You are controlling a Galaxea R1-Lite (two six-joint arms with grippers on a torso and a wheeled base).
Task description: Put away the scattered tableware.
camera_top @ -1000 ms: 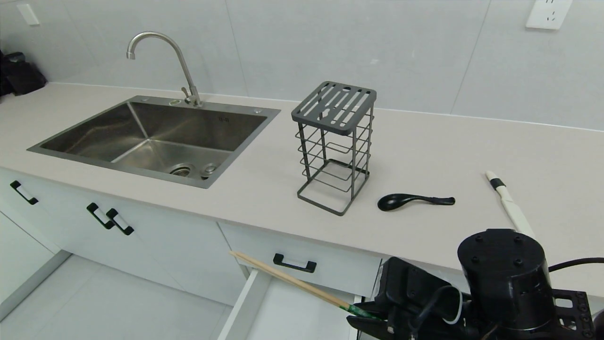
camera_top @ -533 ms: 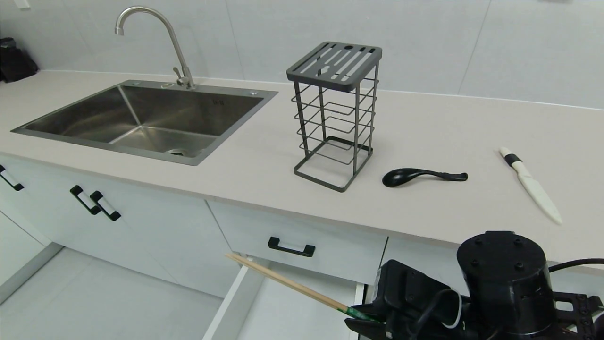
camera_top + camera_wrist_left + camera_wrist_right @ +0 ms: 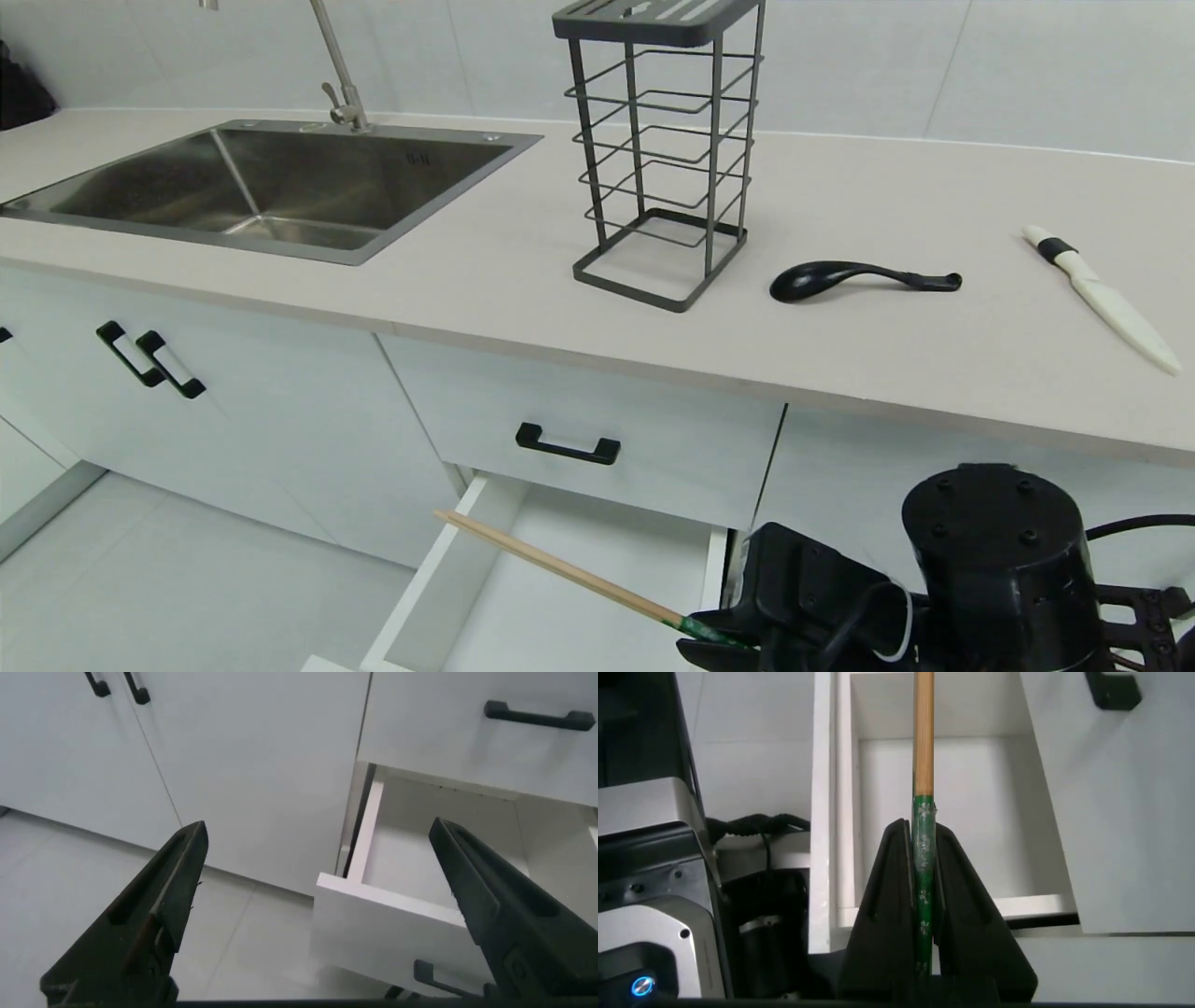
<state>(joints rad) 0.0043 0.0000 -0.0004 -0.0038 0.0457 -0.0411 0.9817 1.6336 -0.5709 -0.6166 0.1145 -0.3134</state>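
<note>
1. Currently, chopsticks point(image 3: 560, 571) are clamped in the right gripper point(image 3: 922, 838) above the open drawer point(image 3: 446, 571); nothing appears stored yet.
2. A spoon point(image 3: 840, 278) and a knife point(image 3: 1106, 304) are seen lying on the counter point(image 3: 887, 359), waiting to be stored.
3. The left gripper point(image 3: 316, 833) is held spread apart, empty.

On the counter point(image 3: 523, 280) I see, left to right: sink point(image 3: 392, 177), rack point(image 3: 644, 33), spoon point(image 3: 812, 280), knife point(image 3: 1102, 301). Below, chopsticks point(image 3: 560, 567) hang over the open drawer point(image 3: 616, 551).
</note>
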